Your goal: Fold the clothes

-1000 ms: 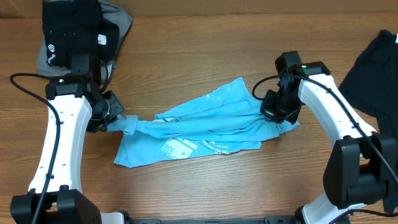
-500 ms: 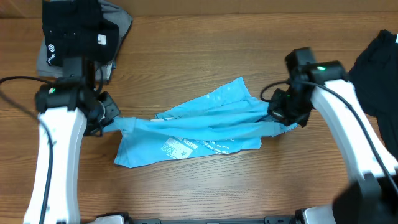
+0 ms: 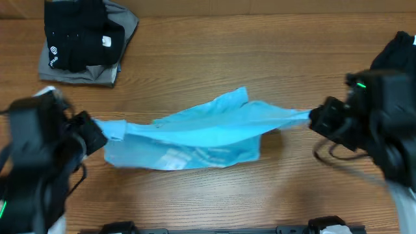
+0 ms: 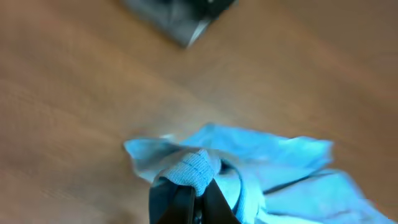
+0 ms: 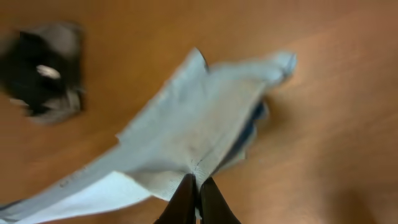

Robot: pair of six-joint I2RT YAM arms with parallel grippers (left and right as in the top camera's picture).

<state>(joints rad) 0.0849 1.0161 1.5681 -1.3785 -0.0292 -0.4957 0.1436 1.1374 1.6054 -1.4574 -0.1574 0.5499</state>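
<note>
Spanning left jaws to right jaws, blue T-shirt (image 3: 195, 127), ends pinched

Setting: robotics lab workbench. Evidence: bare brown wood-grain laminate tabletop (image 3: 214, 58); two black-and-white robot arms, left arm (image 3: 32, 149) and right arm (image 3: 383, 117), trailing a loose black cable (image 3: 325, 156); folded black-and-grey garment stack (image 3: 81, 42) at far-left corner; crumpled black garment (image 3: 396, 58) at right edge.

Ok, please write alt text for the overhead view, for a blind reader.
The left gripper and right gripper pinch opposite ends of a blue T-shirt, stretched between them over a wooden table. Folded dark clothes lie at top left.
</note>
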